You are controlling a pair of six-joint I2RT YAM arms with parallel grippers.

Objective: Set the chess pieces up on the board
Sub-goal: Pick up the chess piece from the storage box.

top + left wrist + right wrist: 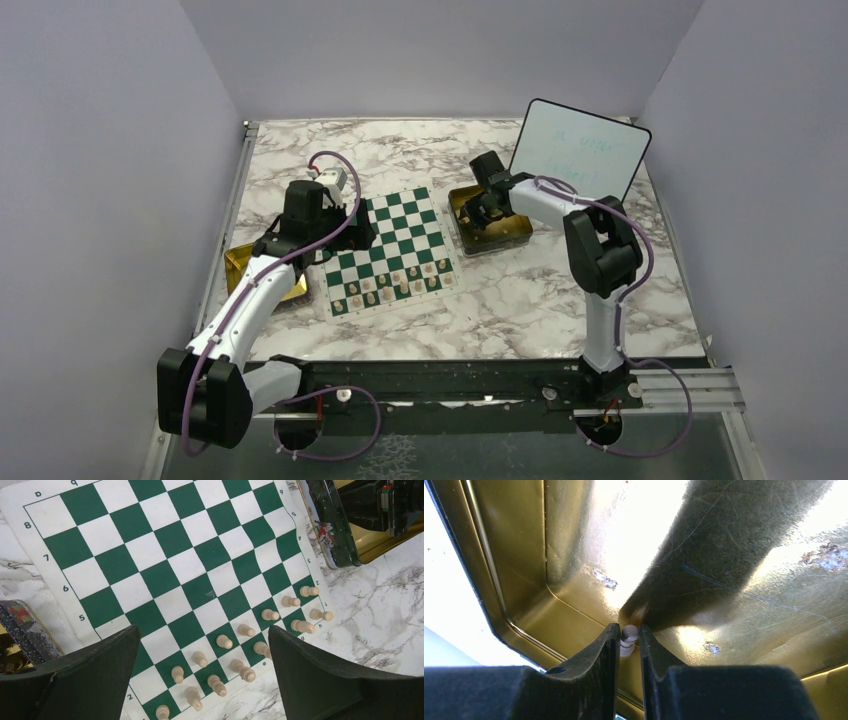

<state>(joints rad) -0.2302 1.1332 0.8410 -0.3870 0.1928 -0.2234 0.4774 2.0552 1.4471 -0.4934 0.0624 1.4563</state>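
Observation:
The green-and-white board [395, 249] lies mid-table, with several cream chess pieces [398, 286] standing on its two nearest rows. They also show in the left wrist view [224, 641]. My left gripper [350, 222] hovers over the board's left edge, open and empty; its fingers [90, 675] frame the pieces from above. My right gripper [478, 212] is down inside the right gold tin [520, 233] and is shut on a small pale chess piece [628, 636], pinched by its head between the fingertips [610, 645] just above the tin's floor.
A second gold tin [236, 262] lies left of the board under my left arm. A framed whiteboard [580, 150] leans behind the right tin. The marble table [520, 300] is walled on three sides.

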